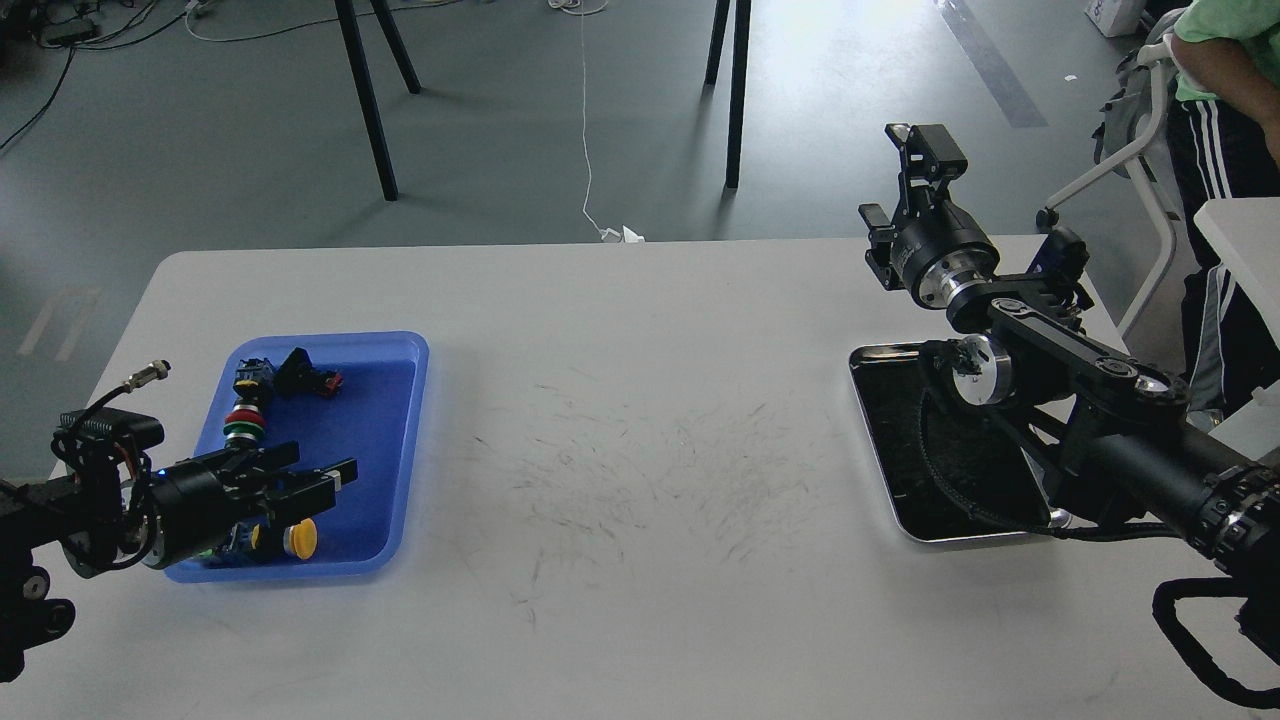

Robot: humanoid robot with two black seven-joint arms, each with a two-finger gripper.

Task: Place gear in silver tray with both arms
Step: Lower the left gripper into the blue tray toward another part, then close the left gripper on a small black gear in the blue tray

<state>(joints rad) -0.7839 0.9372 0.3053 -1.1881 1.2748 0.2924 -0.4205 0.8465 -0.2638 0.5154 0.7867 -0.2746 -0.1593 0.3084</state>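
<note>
The silver tray (897, 445), shiny-rimmed with a dark inside, lies at the right of the white table, partly covered by my right arm. My right gripper (922, 140) is raised beyond the tray's far edge, its fingers look apart and empty. My left gripper (318, 466) is low over the near part of the blue tray (380, 430), fingers apart, nothing visibly held. No gear shows; the spot in the blue tray where a small black gear lay is covered by the left fingers.
The blue tray holds a yellow push button (298, 537), a red-green stacked part (243, 424) and a black connector (298, 370). A scuffed table middle (640, 470) separates the trays. A person (1225, 90) and chair stand at the far right.
</note>
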